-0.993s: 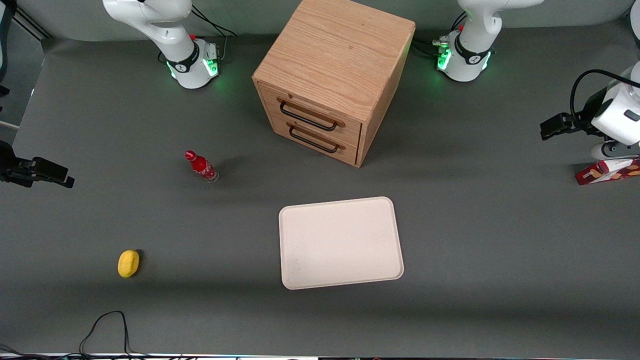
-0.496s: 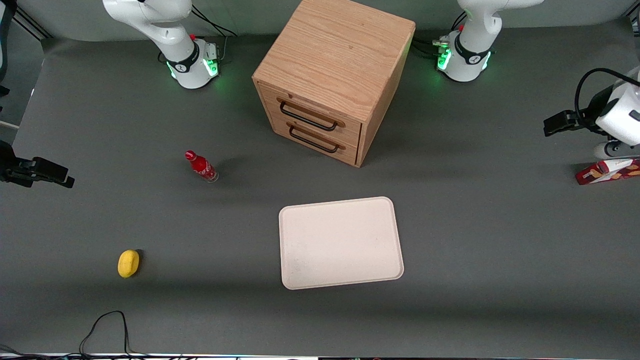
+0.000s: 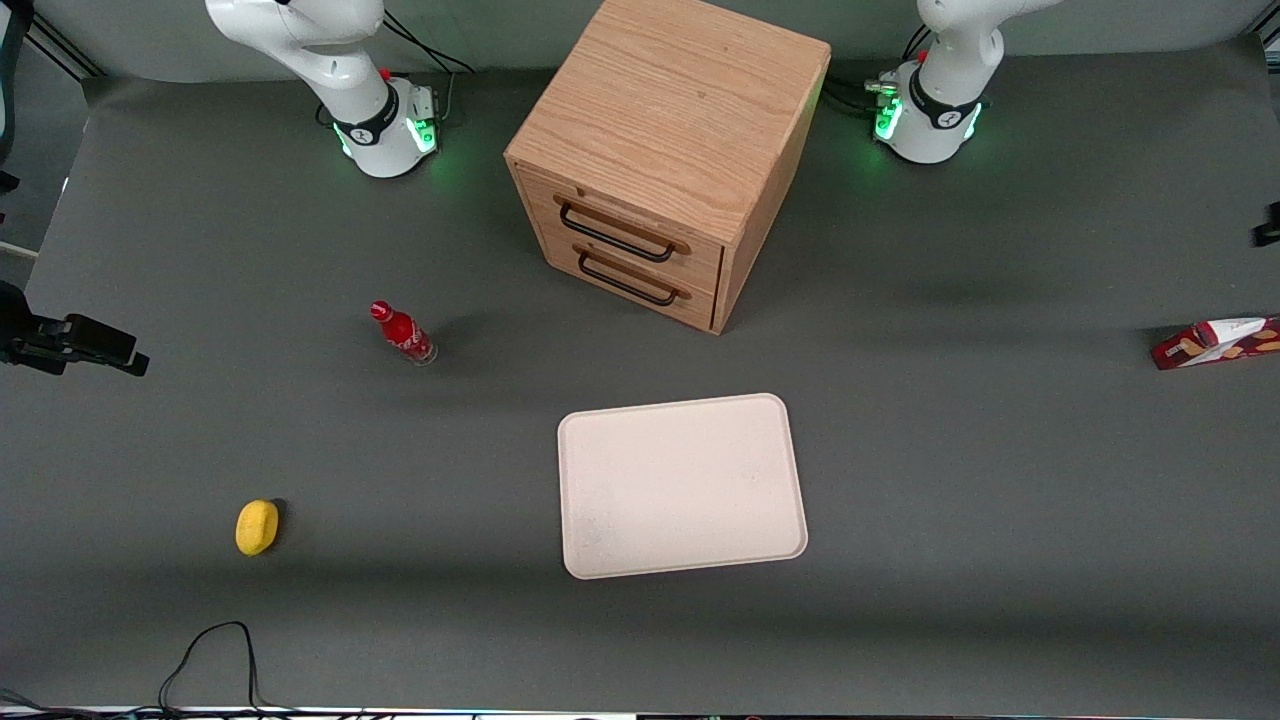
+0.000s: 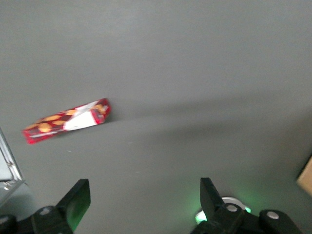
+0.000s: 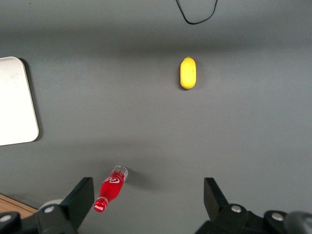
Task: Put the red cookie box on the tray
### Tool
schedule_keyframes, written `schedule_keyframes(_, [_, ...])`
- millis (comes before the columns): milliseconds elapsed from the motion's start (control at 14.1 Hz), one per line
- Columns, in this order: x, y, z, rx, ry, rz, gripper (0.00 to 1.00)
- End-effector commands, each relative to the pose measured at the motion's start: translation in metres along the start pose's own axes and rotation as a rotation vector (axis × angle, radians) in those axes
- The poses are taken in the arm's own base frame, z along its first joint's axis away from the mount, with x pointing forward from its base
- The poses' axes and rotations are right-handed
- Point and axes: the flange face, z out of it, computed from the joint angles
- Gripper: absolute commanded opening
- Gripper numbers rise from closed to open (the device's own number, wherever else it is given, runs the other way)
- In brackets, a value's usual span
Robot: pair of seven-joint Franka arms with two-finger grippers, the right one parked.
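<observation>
Raised away since earlier, the pincer gapes wide and empty above the red cookie box.

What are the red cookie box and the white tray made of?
The red cookie box looks like thin printed cardboard, with sharp folded edges and a slight sheen. The tray looks like matte plastic, smooth with rounded corners, though it could be something else. The gripper is open, apart from the box.

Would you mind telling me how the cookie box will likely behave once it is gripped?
The cookie box lies flat, a slim carton, so probably light, stiff and unlikely to roll. Its glossy faces may slip. The open gripper is above the table, apart from it.
</observation>
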Motion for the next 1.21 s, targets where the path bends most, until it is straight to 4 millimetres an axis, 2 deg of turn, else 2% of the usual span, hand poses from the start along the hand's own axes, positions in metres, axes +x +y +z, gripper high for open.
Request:
schedule_keyframes(0, [-0.024,-0.083,-0.004,-0.009,-0.004,0.119,1.0])
schedule_keyframes(213, [-0.061,-0.165,0.009,-0.016,0.013,0.221,1.0])
schedule_keyframes(355, [-0.079,-0.203,0.016,0.0,0.024,0.3,1.0])
schedule_keyframes(426, [-0.083,-0.212,0.021,0.002,0.025,0.341,1.0])
schedule_keyframes(567, [-0.09,-0.225,0.032,0.003,0.018,0.391,1.0])
schedule_keyframes(851, [-0.086,-0.224,0.056,0.041,-0.015,0.543,1.0])
schedule_keyframes(1135, [-0.084,-0.21,0.119,0.076,-0.008,0.754,1.0])
